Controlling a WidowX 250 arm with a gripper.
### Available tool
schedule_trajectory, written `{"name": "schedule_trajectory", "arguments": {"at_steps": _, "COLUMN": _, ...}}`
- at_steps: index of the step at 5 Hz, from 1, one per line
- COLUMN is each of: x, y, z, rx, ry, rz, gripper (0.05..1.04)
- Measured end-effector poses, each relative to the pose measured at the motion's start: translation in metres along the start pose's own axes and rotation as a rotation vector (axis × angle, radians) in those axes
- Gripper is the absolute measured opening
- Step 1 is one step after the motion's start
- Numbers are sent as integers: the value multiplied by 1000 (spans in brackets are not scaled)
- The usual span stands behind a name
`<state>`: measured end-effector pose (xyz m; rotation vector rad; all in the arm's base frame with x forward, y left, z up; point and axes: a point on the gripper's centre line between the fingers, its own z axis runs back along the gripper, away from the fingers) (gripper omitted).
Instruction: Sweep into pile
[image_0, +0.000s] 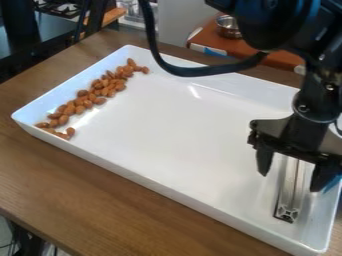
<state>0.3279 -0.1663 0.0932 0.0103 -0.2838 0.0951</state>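
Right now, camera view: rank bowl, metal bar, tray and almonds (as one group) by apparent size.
1. Tray
2. Almonds, whole strip counted
3. Metal bar
4. Bowl, farther off, beyond the tray

A brown wood-grain tabletop (87, 185) spans seven o'clock; a smooth pale-grey panel (176, 22) stands toward twelve, a reddish-brown flat surface (208, 38) at one.

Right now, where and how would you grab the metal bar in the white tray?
I'd come from above and pinch the metal bar across its narrow width, one finger along each long side. It looks long, slim and straight-sided, and the gripper hangs over it, fingers spread wider than the bar.
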Motion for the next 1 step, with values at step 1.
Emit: {"name": "schedule_trajectory", "arguments": {"at_steps": 1, "x": 21, "y": 17, "z": 46, "rx": -124, "ry": 33, "rz": 32, "gripper": 1005}}
